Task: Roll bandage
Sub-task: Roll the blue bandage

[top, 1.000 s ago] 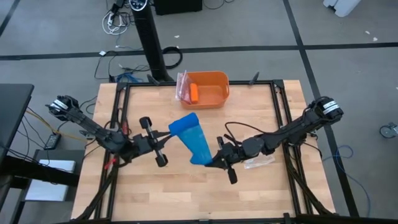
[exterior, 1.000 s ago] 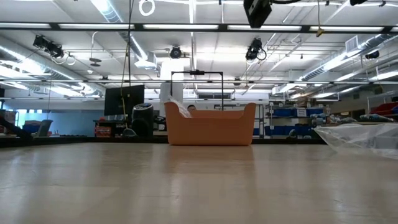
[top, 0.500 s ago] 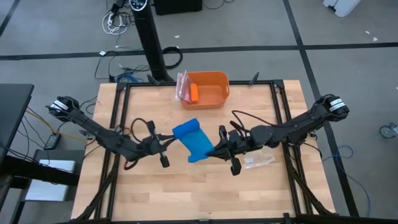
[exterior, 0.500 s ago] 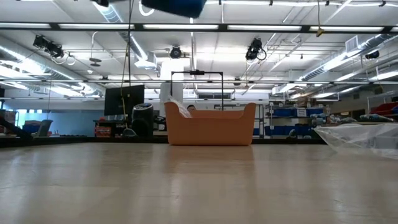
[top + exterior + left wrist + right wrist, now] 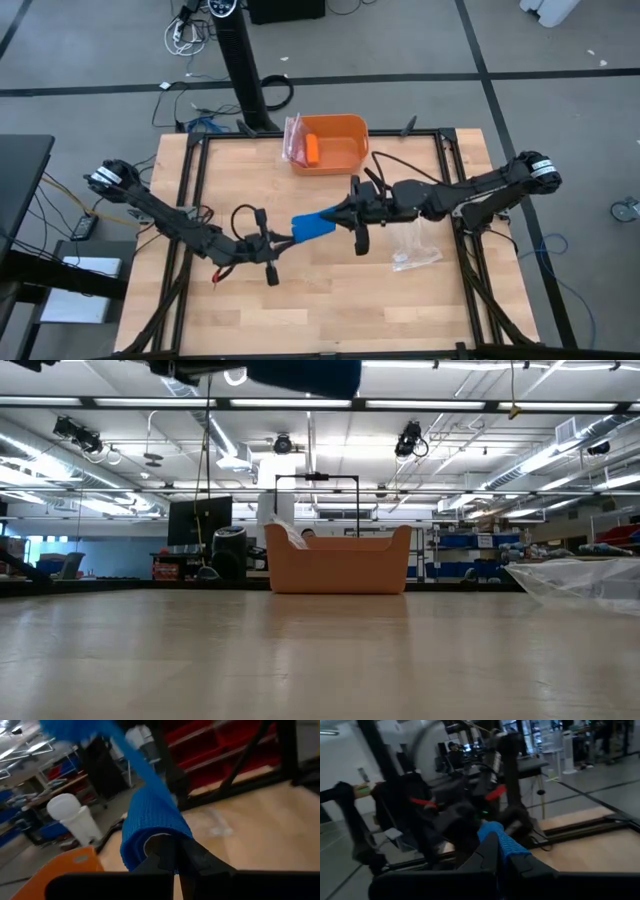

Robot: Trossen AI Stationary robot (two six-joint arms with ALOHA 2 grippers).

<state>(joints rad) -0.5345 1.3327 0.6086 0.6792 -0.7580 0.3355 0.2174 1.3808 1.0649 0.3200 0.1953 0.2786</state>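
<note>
The wooden table [image 5: 330, 300] has an orange tub [image 5: 335, 143] near its far edge with a small orange cylinder [image 5: 313, 149] inside, and a crinkly clear plastic bag [image 5: 415, 256] lies on the right side. Both dark arms reach in to the middle, and the blue bandage [image 5: 313, 226] is stretched between them, lifted up off the table. The left gripper [image 5: 279, 243] is squeezed tight on one end of the bandage, which wraps over its fingers [image 5: 172, 857], and the right gripper [image 5: 340, 214] is squeezed tight on the other end.
</note>
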